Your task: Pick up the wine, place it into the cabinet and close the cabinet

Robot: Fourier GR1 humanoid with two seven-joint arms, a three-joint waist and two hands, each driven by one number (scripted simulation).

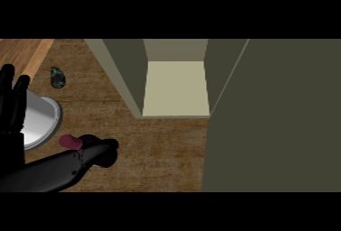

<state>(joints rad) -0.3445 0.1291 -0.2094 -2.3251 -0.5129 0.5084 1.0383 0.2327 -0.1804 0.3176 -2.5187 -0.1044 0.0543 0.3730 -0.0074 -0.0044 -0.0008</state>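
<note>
The wine bottle (72,142) shows a maroon cap and a dark body on the wooden counter (160,153), low at the left. My right hand (100,150) comes in on a dark forearm from the lower left. It lies against the bottle's body and blends with it, so the grip is unclear. The left hand (10,101) rests open at the left edge, fingers up. The cabinet (174,88) stands open above the counter, with a pale shelf inside. Its door (279,117) is swung out and fills the right side.
A white plate (41,121) lies at the left edge, just above the bottle and beside the left hand. Farther back on the counter lies a small dark green object (58,77). The open door hides the counter on the right.
</note>
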